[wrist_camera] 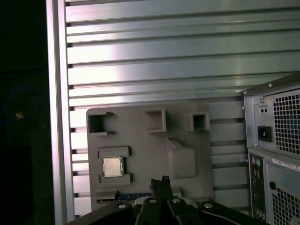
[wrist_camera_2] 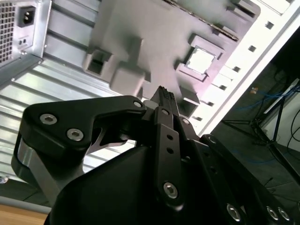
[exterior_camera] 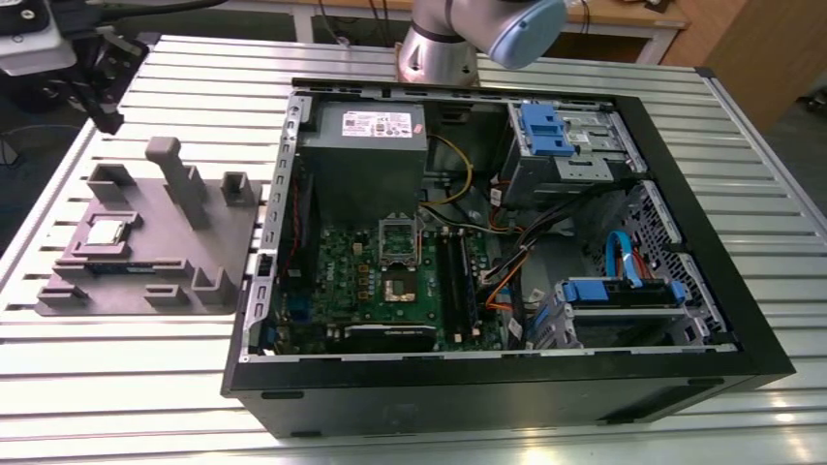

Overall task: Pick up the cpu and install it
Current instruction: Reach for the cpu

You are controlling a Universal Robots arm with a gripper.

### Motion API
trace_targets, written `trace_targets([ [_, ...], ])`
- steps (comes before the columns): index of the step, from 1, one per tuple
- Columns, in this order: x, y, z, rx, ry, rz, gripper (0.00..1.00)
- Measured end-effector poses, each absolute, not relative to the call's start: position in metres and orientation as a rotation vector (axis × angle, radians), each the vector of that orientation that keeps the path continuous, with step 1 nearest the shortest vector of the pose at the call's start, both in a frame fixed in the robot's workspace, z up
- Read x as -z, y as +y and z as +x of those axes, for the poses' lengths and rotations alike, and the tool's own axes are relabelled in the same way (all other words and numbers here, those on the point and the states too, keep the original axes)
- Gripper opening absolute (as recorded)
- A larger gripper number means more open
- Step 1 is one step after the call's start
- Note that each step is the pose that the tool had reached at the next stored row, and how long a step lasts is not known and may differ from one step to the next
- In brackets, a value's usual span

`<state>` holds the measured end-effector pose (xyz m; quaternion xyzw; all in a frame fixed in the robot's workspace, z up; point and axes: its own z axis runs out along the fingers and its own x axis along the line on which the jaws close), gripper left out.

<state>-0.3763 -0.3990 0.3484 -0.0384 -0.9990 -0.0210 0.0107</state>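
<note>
Pincer [wrist_camera: 160, 181] sits closest in both wrist views: black fingers [wrist_camera_2: 163, 96] pressed together, nothing between them, hanging above the grey holder block [wrist_camera: 150, 145] and apart from it as far as I can see. Slatted aluminium counter [exterior_camera: 155, 387] carries everything. Biggest item on it is the black tower case [exterior_camera: 723, 291], lying on its side with the side panel off, toward the exterior view's right. Robot arm [exterior_camera: 466, 39] rises at the far edge behind the case. Holder block lies flat on the counter just beside the case, on the exterior view's left, with several raised posts and pockets. Inside the case: grey power-supply box [exterior_camera: 372, 145] at the far end, green motherboard [exterior_camera: 343, 281] next to it toward the near wall, blue drive brackets [exterior_camera: 543, 126] at the far corner on the exterior view's right, black memory sticks [exterior_camera: 452, 271] upright in their slots. Socket [exterior_camera: 394, 284] sits mid-board with its silver metal frame [exterior_camera: 397, 235] beside it. The cpu [wrist_camera: 111, 166] lies flat in a square pocket of the holder block, shiny top up, on the side of the block away from the case, well apart from the socket and untouched by the fingers.
</note>
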Motion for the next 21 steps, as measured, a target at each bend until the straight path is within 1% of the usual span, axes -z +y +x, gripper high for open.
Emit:
trace_targets([
  [15,-0.346,-0.399,-0.444,0.065,-3.117,-0.12,0.1],
  [21,-0.346,-0.399,-0.447,0.066,-3.117,-0.12,0.1],
])
